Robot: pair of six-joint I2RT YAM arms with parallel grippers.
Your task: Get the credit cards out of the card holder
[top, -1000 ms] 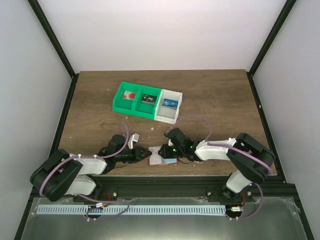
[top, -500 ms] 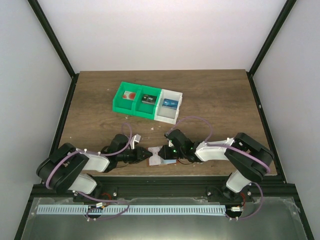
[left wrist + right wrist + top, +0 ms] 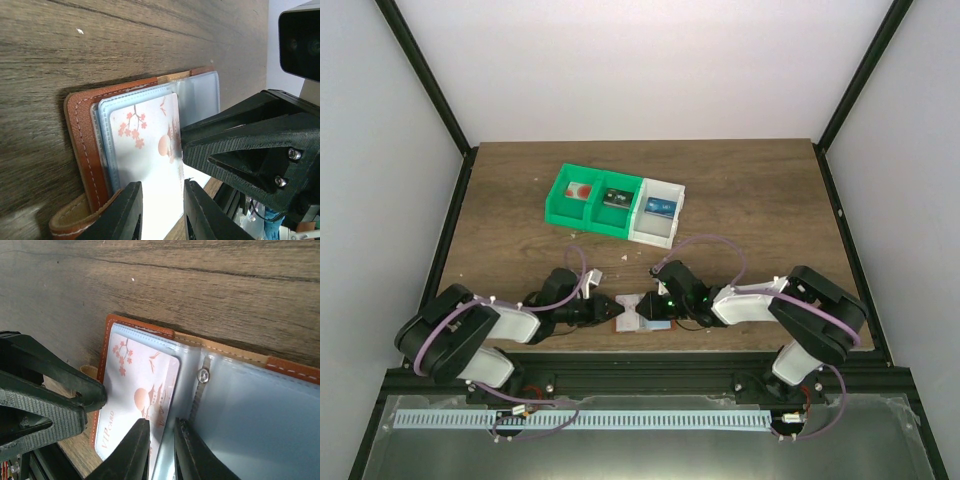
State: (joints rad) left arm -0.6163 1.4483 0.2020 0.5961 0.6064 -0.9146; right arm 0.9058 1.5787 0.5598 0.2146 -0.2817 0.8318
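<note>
An open reddish-brown leather bifold card holder lies at the wooden table's 6 o'clock edge. The left gripper is at its 9 o'clock and the right gripper at its 3 o'clock. A pale pink, blossom-printed plastic card sits in a clear pocket. One end reaches between the left gripper's narrowly parted fingers, and a corner lies between the right's, also slightly apart.
</note>
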